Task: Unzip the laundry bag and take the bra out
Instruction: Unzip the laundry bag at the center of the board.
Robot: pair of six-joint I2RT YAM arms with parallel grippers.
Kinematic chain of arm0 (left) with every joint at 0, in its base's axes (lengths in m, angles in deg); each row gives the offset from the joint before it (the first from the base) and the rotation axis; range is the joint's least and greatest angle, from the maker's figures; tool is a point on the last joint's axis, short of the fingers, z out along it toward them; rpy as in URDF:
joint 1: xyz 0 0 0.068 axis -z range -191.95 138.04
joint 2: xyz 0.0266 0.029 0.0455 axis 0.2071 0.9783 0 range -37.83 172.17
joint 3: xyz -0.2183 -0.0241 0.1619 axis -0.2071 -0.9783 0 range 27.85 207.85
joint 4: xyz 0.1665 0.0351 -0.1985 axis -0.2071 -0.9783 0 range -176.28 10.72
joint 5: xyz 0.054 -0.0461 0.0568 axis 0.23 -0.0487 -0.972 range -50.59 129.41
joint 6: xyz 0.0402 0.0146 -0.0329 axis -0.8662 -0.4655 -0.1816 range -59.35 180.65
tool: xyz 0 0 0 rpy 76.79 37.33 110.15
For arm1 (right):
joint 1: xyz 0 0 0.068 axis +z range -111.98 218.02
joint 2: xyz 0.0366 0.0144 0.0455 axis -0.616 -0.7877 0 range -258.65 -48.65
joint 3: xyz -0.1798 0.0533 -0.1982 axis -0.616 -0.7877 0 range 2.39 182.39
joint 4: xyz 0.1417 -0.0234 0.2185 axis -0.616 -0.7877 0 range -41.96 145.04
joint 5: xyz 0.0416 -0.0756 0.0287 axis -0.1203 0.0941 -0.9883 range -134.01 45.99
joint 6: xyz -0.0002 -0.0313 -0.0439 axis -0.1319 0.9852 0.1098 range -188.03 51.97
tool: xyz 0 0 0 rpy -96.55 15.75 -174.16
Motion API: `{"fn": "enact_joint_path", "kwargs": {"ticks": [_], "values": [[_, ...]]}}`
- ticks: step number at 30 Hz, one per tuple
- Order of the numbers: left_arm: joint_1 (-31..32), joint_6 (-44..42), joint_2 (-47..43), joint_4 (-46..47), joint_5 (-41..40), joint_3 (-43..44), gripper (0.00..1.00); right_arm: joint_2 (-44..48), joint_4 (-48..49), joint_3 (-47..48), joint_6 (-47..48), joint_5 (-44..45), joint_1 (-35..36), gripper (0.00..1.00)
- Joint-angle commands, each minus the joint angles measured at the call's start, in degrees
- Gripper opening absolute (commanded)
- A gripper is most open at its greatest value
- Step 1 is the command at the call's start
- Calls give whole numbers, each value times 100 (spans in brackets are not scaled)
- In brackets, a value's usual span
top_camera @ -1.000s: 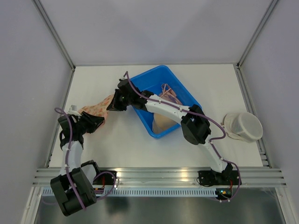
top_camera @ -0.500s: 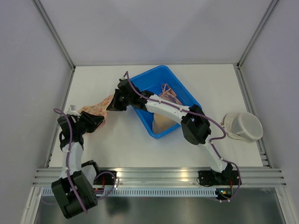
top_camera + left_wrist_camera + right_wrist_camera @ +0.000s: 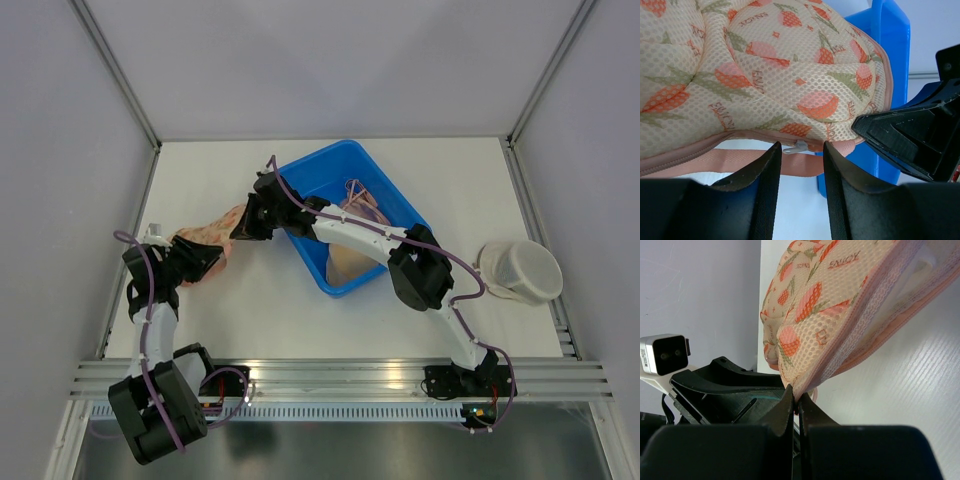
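Step in hand: we judge this to be the start of the unzipping. The bag is braced and the puller is being lined up, and nothing has been taken out yet.
Laundry bag [image 3: 205,234]: a peach-printed mesh pouch stretched between the two arms, left of the blue bin [image 3: 892,45] and above the table [image 3: 250,310]. One end is just beside the bin's near wall.
Bra: we cannot make it out through the mesh, so we take it to be inside.
Right gripper [image 3: 796,393]: fingers pressed flat together on the pink seam at the bag's edge, pinching the fabric and holding that end up.
Left gripper [image 3: 801,145]: fingers parted to a narrow gap under the bag's lower edge, holding nothing.
Zipper pull [image 3: 799,147]: a small white tab hanging off the pink zipper tape, sitting in the gap between the left fingers. As far as we can see, neither pad touches it.
Zipper: the stretch we can see looks closed.
Next move: it calls for the left fingers to rise slightly and close on the tab, then draw it along the tape away from the right gripper's anchor.
What it needs: a square pinch on the tab alone — and steady tension from the right side.
Risk: the tab is small and slack, so the pads could catch mesh or tape instead.
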State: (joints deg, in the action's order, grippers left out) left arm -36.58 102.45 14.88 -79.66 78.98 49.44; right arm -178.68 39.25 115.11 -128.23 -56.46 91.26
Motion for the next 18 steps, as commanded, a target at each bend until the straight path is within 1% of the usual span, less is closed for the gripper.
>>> {"fn": "enact_joint_path", "kwargs": {"ticks": [1, 9, 14, 18], "values": [[10, 162, 99, 346, 165, 214, 45, 427, 322, 12, -62, -118, -6, 1], [36, 127, 213, 434, 139, 30, 44, 400, 340, 30, -105, -126, -6, 0], [71, 232, 275, 907, 139, -102, 44, 427, 375, -49, -88, -179, -6, 1], [107, 390, 494, 1285, 200, -242, 43, 418, 410, -40, -114, -223, -6, 0]]}}
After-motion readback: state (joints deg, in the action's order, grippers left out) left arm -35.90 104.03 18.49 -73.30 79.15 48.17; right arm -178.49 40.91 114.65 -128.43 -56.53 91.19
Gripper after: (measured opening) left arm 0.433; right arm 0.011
